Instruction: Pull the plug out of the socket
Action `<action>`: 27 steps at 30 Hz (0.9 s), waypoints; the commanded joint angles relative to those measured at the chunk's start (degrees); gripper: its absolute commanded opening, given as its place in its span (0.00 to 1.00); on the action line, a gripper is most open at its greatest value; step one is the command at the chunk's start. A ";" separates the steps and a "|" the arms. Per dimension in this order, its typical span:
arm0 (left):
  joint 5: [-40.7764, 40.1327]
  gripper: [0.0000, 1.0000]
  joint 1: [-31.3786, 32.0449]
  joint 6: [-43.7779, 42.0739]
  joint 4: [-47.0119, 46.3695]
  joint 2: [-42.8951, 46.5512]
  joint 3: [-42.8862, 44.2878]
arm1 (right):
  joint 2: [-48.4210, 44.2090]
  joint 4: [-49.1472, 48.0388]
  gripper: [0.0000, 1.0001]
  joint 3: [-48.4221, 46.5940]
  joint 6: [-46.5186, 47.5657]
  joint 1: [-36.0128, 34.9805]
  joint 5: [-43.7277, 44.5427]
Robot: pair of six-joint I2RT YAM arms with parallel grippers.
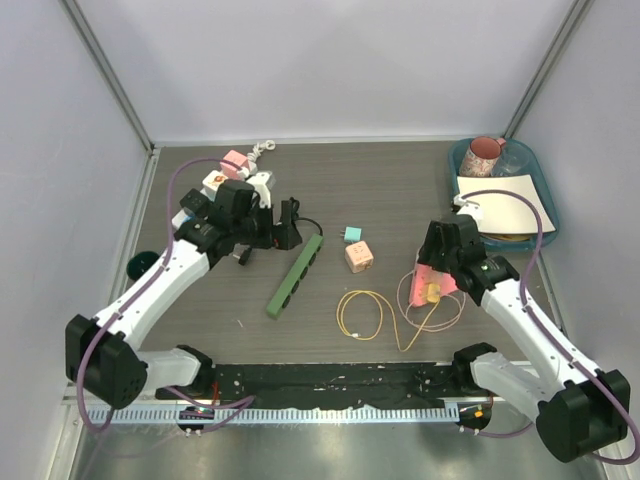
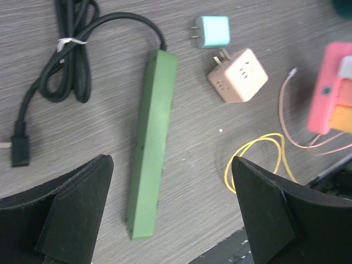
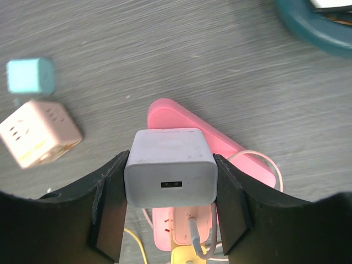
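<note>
A white plug with a USB port sits between my right gripper's fingers, directly over the pink socket strip. My right gripper is shut on its two sides. The plug's prongs are hidden, so I cannot tell whether they are still in the socket. A pale adapter with a white cable and a yellow plug sit further along the strip. In the top view the right gripper covers the plug above the pink socket strip. My left gripper is open and holds nothing, hovering over the table's left side.
A green power strip with a coiled black cord lies under the left gripper. A teal adapter and a peach cube socket lie mid-table beside a yellow cable. A teal tray with a pink mug is at the back right.
</note>
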State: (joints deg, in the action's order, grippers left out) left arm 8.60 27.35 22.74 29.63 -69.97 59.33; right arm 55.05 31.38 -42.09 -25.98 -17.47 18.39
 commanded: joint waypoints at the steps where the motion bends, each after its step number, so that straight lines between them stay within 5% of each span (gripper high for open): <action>1: 10.18 0.93 -0.02 5.02 -2.55 -4.20 6.23 | -3.45 -9.66 0.18 1.12 2.16 -2.03 -11.35; 5: 20.91 0.86 0.15 8.28 -10.96 -6.40 6.07 | -7.49 -12.91 0.18 1.31 -1.26 -3.70 -13.03; 10: 23.65 0.89 4.71 10.64 -21.00 -5.00 0.01 | -8.29 -16.52 0.17 -0.10 -7.15 -6.43 -14.44; 16: 19.01 0.94 14.73 10.22 -29.18 -5.34 -3.61 | -8.38 -19.77 0.17 -0.89 -12.60 -10.38 -14.35; 27: 11.53 0.96 21.34 8.90 -35.51 -12.02 -5.36 | -8.64 -21.79 0.17 -2.12 -16.21 -11.97 -15.05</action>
State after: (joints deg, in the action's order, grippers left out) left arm 24.62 47.31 32.58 -1.19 -79.61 54.19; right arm 47.88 16.97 -40.21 -39.46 -28.82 4.36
